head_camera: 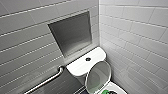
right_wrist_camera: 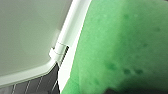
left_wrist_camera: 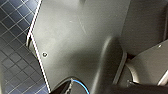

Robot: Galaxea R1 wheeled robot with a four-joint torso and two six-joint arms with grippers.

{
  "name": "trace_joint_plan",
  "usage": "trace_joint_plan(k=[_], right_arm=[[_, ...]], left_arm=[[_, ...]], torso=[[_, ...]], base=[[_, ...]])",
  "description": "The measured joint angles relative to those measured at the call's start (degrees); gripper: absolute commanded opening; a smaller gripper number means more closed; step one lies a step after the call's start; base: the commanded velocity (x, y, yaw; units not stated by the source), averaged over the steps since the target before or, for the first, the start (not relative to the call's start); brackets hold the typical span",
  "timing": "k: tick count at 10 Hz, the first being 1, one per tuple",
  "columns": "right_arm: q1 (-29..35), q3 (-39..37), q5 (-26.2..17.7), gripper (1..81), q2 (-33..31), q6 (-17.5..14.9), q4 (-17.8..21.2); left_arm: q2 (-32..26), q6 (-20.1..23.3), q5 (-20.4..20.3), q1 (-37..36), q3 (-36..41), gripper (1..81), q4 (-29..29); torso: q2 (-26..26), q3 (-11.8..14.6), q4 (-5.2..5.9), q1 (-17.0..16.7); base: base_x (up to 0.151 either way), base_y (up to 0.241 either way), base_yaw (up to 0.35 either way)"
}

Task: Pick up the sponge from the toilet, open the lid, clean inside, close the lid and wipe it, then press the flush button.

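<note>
Green foam crowds your right wrist view: the sponge (right_wrist_camera: 120, 45) sits hard up against that camera. In the head view the sponge (head_camera: 107, 92) shows at the lower edge, over the bowl of the toilet (head_camera: 77, 66). You cannot make out the right fingers themselves. From how the sponge hangs at the wrist, off any resting place, I judge them pinched on it.

The lid (head_camera: 98, 75) stands raised with its greyish inner face toward you. Its upper edge is near the tank front; whether it touches there you cannot tell. With the lid up and the sponge at the bowl, the step in hand looks like the cleaning inside.

To do it well, keep the pinch firm so the soft pad does not fold out or drop into the water. Work the sponge low along the inner wall in slow strokes. Mind the lid too: its pale rim and a small ribbed bumper (right_wrist_camera: 58, 51) lie just beside the sponge in the right wrist view. A push that way could knock the lid or tip it forward, so steer down into the bowl and away from it.

The flush button (head_camera: 88, 59) sits in the middle of the tank top, well apart from the sponge.
</note>
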Motion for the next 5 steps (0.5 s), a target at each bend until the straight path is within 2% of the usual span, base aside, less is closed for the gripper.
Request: trace_joint_plan(k=[3,5], right_arm=[[0.00,-2.02,-0.28,1.0,1.22,0.05,-0.04],[-0.15,1.45,0.56,1.0,-0.60,0.02,-0.24]], left_arm=[[0.00,0.00,0.00,0.00,0.00,81.1,0.02],[0.05,0.00,0.00,0.00,0.00,81.1,0.02]], torso=[[0.00,0.02,0.00,0.00],[0.00,0.02,0.00,0.00]], base=[[0.000,0.000,0.000],[0.000,0.000,0.000]])
